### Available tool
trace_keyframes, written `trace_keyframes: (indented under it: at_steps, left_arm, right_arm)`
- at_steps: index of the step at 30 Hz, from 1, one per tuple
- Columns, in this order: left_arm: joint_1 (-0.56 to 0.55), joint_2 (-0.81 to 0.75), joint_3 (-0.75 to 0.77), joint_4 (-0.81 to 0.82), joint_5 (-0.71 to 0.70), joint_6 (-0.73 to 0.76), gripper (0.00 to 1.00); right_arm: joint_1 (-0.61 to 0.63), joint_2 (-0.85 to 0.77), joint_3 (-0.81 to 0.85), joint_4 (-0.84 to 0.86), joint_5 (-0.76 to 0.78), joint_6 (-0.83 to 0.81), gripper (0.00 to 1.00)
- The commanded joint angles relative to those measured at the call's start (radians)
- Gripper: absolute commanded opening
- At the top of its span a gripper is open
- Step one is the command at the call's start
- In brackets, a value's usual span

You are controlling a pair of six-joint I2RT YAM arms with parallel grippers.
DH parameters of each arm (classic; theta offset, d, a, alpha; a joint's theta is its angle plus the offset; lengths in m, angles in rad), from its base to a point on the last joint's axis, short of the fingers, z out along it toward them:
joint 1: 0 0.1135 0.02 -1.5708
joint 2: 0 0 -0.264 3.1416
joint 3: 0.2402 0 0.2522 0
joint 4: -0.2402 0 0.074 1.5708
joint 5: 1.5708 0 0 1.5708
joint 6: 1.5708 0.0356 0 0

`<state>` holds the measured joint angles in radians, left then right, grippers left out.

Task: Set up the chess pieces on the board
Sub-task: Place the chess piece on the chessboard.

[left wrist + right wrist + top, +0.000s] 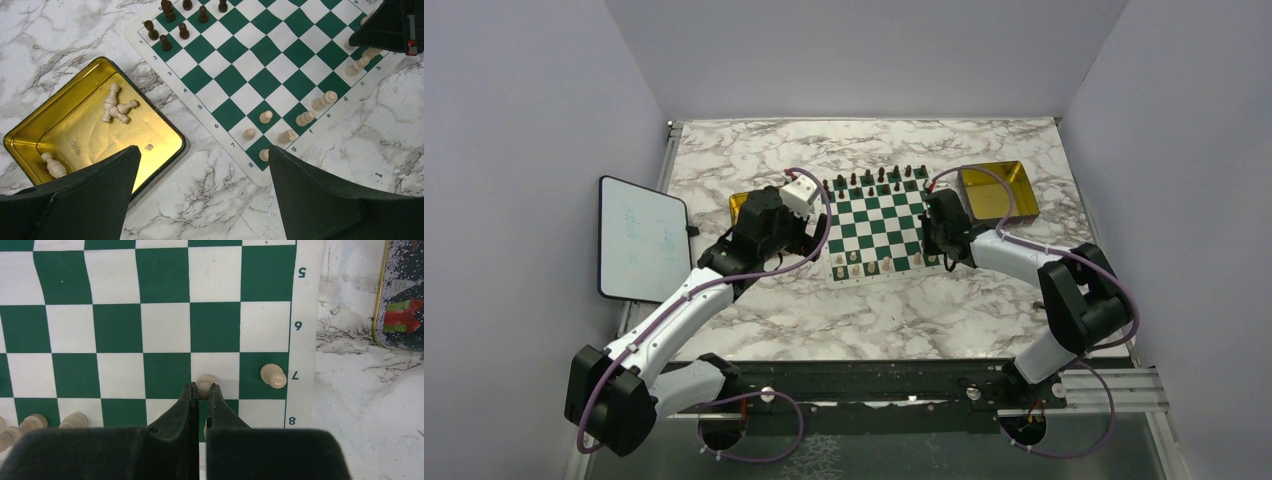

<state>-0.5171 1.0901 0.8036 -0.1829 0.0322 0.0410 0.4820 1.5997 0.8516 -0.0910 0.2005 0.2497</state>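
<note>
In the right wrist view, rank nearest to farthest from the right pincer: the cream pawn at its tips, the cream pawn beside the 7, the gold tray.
1. Cream wooden pawn, at the right pincer's tips.
2. Other cream wooden pawn, to the right, beside the 7.
3. Gold rectangular tray, far right.

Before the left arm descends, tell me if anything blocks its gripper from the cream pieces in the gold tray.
Nothing visible does. The left gripper hangs open above the gold tray, whose cream pieces lie uncovered on its floor. Three lie crossed and touching; a fourth piece lies apart.
</note>
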Motion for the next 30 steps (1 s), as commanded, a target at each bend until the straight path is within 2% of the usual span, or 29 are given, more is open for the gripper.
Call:
trace_keyframes:
  at_steps: [1, 9, 13, 30]
  left_arm:
    - [0.002, -0.022, -0.010, -0.005, -0.025, -0.006, 0.99]
    - [0.002, -0.018, -0.008, -0.005, -0.024, -0.004, 0.99]
    - [0.002, -0.019, -0.007, -0.007, -0.024, -0.003, 0.99]
    - [0.002, -0.017, -0.009, -0.012, -0.025, 0.000, 0.99]
  right_arm:
    - [-0.010, 0.017, 0.034, -0.014, 0.022, 0.001, 0.01]
    - [-0.013, 0.027, 0.035, -0.015, 0.022, 0.003, 0.06]
    - [-0.014, 0.032, 0.038, -0.015, 0.015, 0.005, 0.14]
    - [-0.013, 0.009, 0.071, -0.048, 0.012, 0.011, 0.30]
